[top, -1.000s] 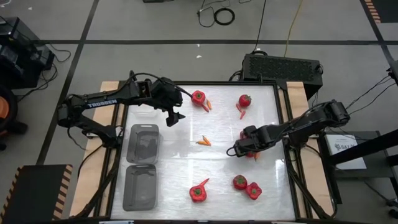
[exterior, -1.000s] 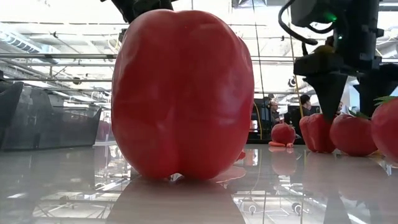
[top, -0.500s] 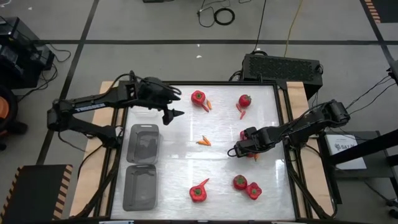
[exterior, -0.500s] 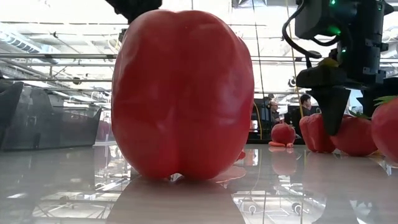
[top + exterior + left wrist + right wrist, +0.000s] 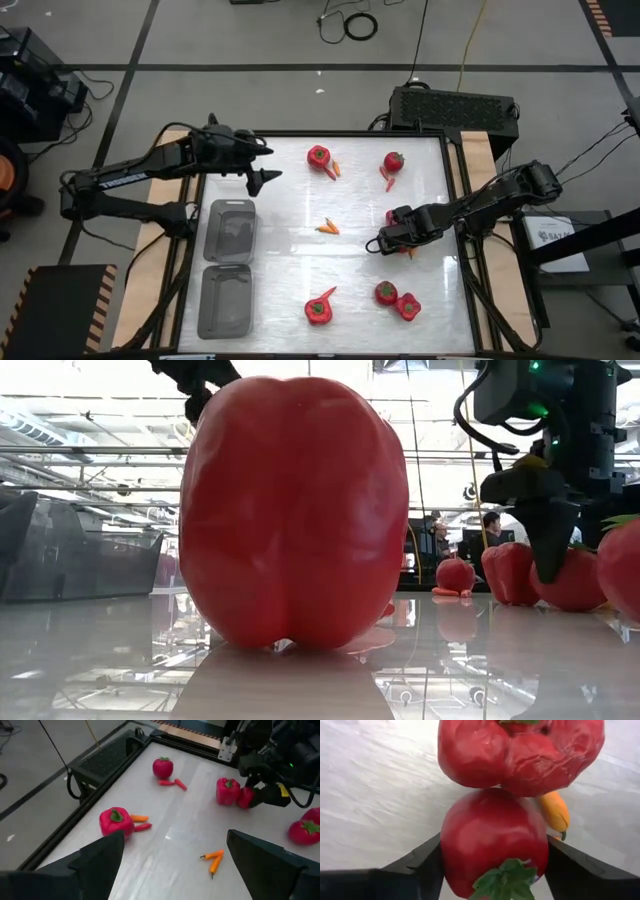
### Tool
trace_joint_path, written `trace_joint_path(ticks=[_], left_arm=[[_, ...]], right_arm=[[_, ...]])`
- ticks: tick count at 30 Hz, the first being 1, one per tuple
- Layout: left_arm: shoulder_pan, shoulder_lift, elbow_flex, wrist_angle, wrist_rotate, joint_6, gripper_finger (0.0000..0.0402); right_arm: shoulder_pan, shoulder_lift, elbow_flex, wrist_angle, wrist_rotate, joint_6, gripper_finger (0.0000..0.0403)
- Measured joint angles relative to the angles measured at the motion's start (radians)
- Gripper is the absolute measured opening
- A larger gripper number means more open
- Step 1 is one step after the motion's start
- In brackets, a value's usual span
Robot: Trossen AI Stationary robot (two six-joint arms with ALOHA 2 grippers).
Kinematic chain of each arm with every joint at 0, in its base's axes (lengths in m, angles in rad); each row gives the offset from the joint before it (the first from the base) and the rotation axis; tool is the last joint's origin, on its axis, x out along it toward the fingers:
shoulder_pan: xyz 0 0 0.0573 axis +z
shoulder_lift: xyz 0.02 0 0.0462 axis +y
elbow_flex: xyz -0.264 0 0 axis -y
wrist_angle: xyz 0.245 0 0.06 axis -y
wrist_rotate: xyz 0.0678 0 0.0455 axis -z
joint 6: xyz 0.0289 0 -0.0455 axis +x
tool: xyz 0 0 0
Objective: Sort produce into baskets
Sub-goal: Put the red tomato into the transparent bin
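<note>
My right gripper point(image 5: 385, 243) is open and low over the table's right side. Its fingers stand close on either side of a red tomato point(image 5: 492, 845) with a green stem. The tomato rests on the table against a red bell pepper point(image 5: 520, 750), beside an orange chili point(image 5: 555, 812). My left gripper point(image 5: 258, 180) is open and empty at the far left, above the trays. Two clear trays point(image 5: 230, 230) point(image 5: 225, 300) lie along the left edge. My right gripper has one finger point(image 5: 427, 860) at each side of the tomato's body point(image 5: 450, 850), coming almost straight down from above. I cannot tell whether the fingers touch it. The tomato sits on the table, stem toward the gripper.
Other produce lies scattered: a pepper point(image 5: 318, 156) and a tomato point(image 5: 394, 162) at the far side, each with chilies. Orange chilies point(image 5: 326, 228) lie mid-table. A pepper point(image 5: 318, 310) and two red pieces point(image 5: 397, 300) lie near the front edge. A pepper point(image 5: 295, 510) fills the low view.
My left gripper has gone toward the table's left edge, away from the far pepper, staying open. My right gripper has come down around the tomato beside the pepper.
</note>
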Motion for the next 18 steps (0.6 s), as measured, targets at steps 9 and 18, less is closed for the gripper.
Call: trace_joint_path(ticks=[9, 18], left_arm=[[0.0, -0.058, 0.0, -0.026, 0.0, 0.0, 0.0359], [0.0, -0.073, -0.004, -0.133, -0.002, 0.014, 0.0359]], right_arm=[[-0.004, -0.07, 0.109, -0.016, -0.035, -0.04, 0.0274], [-0.089, -0.104, 0.384, -0.173, 0.038, -0.206, 0.027]])
